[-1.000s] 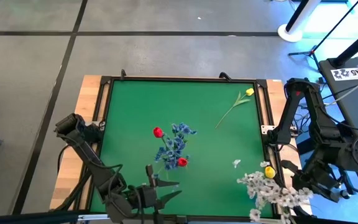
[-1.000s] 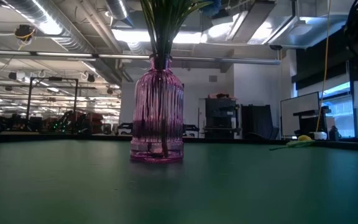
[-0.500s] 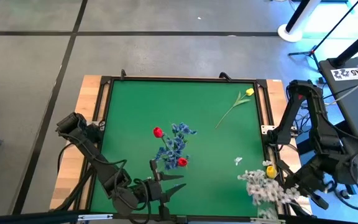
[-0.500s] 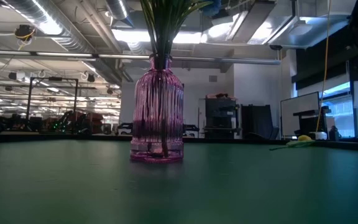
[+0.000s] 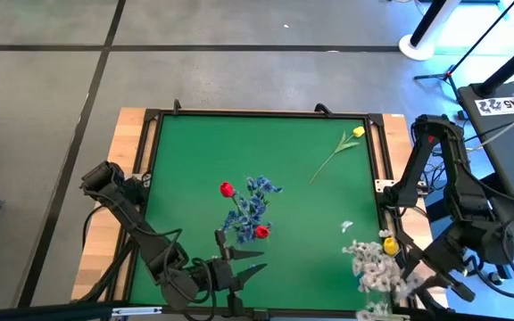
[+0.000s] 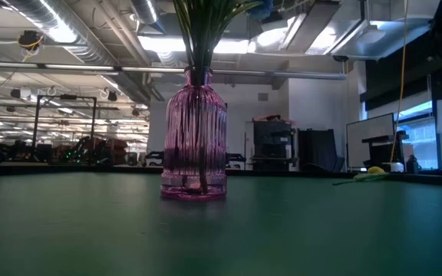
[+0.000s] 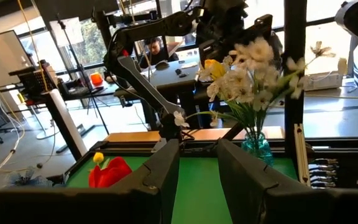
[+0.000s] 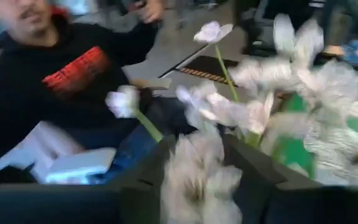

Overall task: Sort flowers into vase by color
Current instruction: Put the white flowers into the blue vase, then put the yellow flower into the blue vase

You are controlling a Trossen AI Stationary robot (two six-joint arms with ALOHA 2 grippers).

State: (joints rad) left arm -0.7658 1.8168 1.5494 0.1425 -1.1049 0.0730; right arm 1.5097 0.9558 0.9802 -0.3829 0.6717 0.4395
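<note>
Green surface point(image 5: 194, 152), two arms at the near edge.

Right gripper point(image 5: 409, 287) sits at the near-right corner, right at the white spray point(image 5: 377, 267). In the right wrist view the white blossoms point(image 8: 197, 168) fill the gap between its fingers, and the jaws are opening on the spray, though the stem contact itself is hidden. A teal vase point(image 7: 257, 144) shows under that spray in the left wrist view; it is covered by blossoms from above. A yellow bud point(image 5: 387, 244) sits in the same bunch, so that corner looks unsorted. One loose white petal point(image 5: 347, 226) lies on the surface just beside the bunch.

Left gripper point(image 5: 237, 266) hovers at the near edge, centre-left, jaws apart, holding nothing. It points toward the right, along the near edge.

Purple vase point(image 6: 195, 146) stands mid-surface and carries the blue spray point(image 5: 255, 203) plus two red tulips point(image 5: 227, 189). Stems stand upright in its neck. Seen from above, this bunch lies just beyond the left jaws, toward the far side, near but apart.

Key relation for the next move: the only flower lying free is the yellow tulip point(image 5: 357, 132) at the far-right corner. Its long axis runs diagonally, bud toward the far-right corner, stem end toward the centre. The right arm is the nearer one, and its jaws are coming free; the left jaws are free yet well apart from it. My guess is the right arm finishes with the white spray first.
</note>
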